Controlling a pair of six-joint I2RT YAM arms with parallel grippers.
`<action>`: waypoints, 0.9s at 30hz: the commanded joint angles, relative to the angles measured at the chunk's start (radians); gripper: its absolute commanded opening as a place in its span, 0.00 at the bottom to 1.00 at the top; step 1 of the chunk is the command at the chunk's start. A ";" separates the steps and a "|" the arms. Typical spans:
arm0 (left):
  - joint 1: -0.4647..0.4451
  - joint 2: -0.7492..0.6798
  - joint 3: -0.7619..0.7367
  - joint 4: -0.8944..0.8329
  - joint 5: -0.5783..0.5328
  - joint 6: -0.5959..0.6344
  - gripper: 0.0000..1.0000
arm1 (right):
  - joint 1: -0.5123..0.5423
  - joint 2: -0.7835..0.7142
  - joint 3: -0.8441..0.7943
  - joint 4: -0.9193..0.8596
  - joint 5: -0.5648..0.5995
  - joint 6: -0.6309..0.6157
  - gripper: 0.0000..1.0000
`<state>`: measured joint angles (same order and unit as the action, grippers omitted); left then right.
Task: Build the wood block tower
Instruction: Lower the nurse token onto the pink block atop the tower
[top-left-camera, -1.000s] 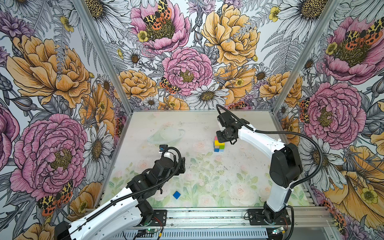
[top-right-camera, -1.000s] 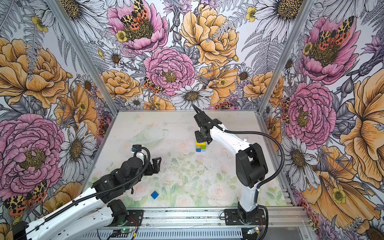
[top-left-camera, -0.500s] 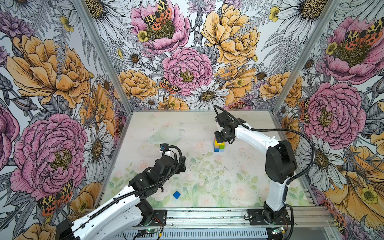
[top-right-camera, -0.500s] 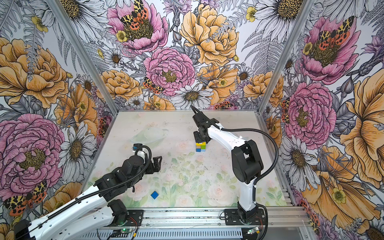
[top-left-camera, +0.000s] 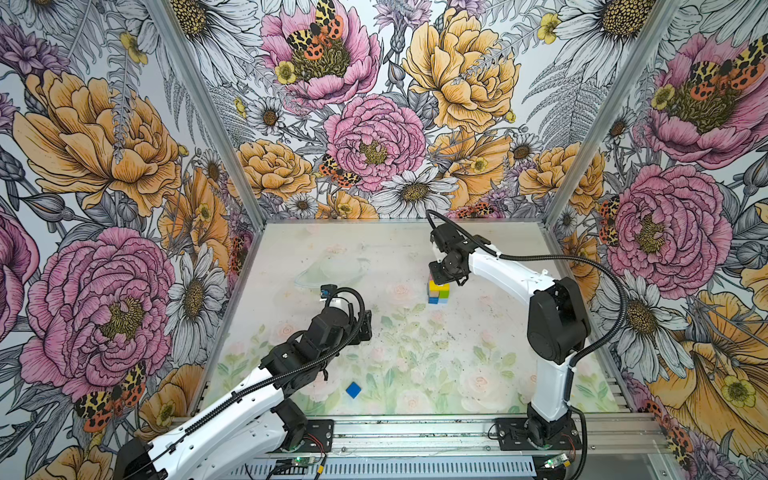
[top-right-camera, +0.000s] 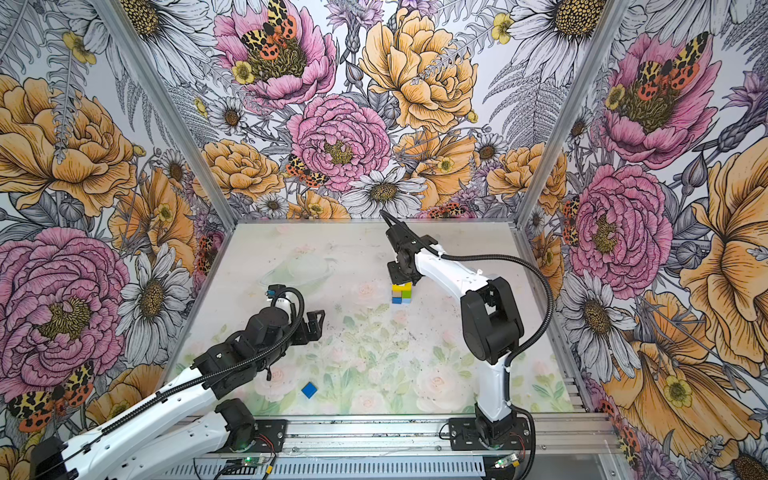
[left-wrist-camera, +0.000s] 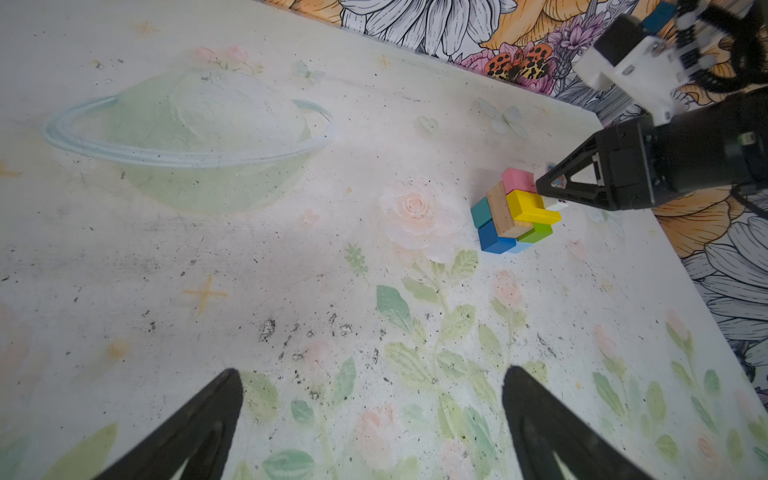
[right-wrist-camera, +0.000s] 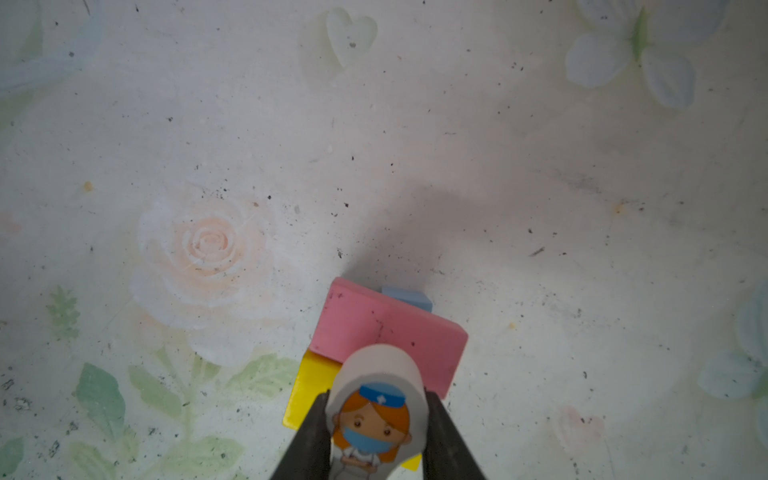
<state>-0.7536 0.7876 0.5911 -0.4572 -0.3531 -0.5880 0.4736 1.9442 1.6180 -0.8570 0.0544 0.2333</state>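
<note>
We see the right gripper (top-left-camera: 437, 277) clenched on a small white nurse figure (right-wrist-camera: 374, 415), directly over the wood block tower (top-left-camera: 438, 291). The tower stands just right of the middle of the worktop (top-left-camera: 332, 249), nearer its rear edge, with a pink brick (right-wrist-camera: 386, 328) and a yellow brick (right-wrist-camera: 311, 386) uppermost. The left gripper (left-wrist-camera: 372, 372) hangs released. A dark blue cube (top-left-camera: 353, 390) lies near the front edge.

Counted in tower (left-wrist-camera: 515, 212): seven blocks showing, four bricks and three cubes. One more cube (top-left-camera: 353, 390) lay loose. One figure (right-wrist-camera: 376, 419) noted.
</note>
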 joint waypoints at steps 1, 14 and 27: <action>0.009 0.008 0.019 0.038 0.029 0.023 0.99 | -0.006 0.010 0.031 -0.004 -0.005 -0.023 0.31; 0.016 0.030 0.021 0.057 0.042 0.027 0.99 | -0.009 0.019 0.033 -0.006 -0.014 -0.023 0.32; 0.021 0.032 0.019 0.062 0.049 0.026 0.99 | -0.008 0.028 0.037 -0.008 -0.013 -0.018 0.35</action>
<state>-0.7414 0.8165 0.5911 -0.4171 -0.3233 -0.5762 0.4698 1.9602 1.6211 -0.8635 0.0471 0.2157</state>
